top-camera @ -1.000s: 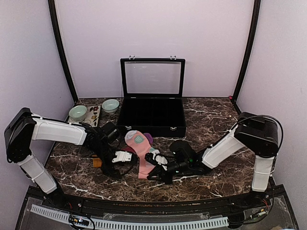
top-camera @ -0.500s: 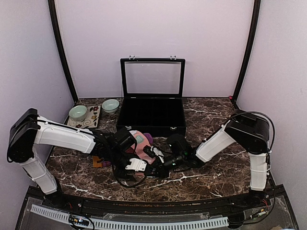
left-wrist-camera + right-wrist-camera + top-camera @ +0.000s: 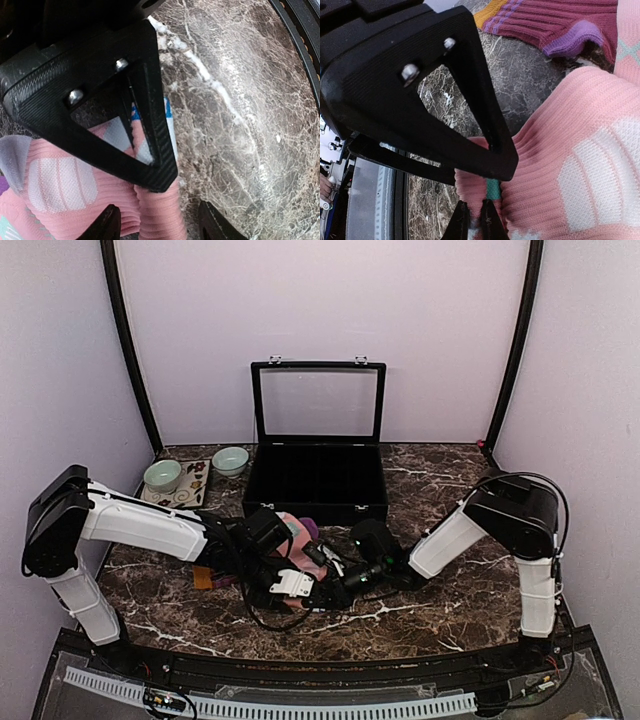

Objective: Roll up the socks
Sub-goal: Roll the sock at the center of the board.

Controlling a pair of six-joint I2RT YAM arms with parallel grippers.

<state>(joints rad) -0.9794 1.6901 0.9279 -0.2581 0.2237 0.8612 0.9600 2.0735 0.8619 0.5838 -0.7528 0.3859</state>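
Note:
The salmon-pink sock (image 3: 288,530) lies bunched mid-table between my two grippers, with its white patches up (image 3: 60,185). My right gripper (image 3: 475,225) is shut on a fold of its ribbed edge, by a mint patch (image 3: 492,190). My left gripper (image 3: 160,227) is open; its fingertips (image 3: 107,225) straddle the pink ribbed cuff without squeezing it. The maroon sock (image 3: 555,20) lies just behind, with purple trim and an orange cuff. From above, only its purple toe (image 3: 312,529) and orange cuff (image 3: 203,578) show past the left arm. The two grippers, left (image 3: 292,585) and right (image 3: 325,562), nearly meet.
An open black case (image 3: 318,508) with a glass lid stands right behind the socks. Two pale green bowls (image 3: 162,475) (image 3: 230,460) and a small patterned tray (image 3: 190,485) sit at the back left. The table's front edge runs close below the grippers.
My left gripper swung right over the pink sock and its jaws narrowed. My right gripper stayed shut at the sock's near end and hardly shifted.

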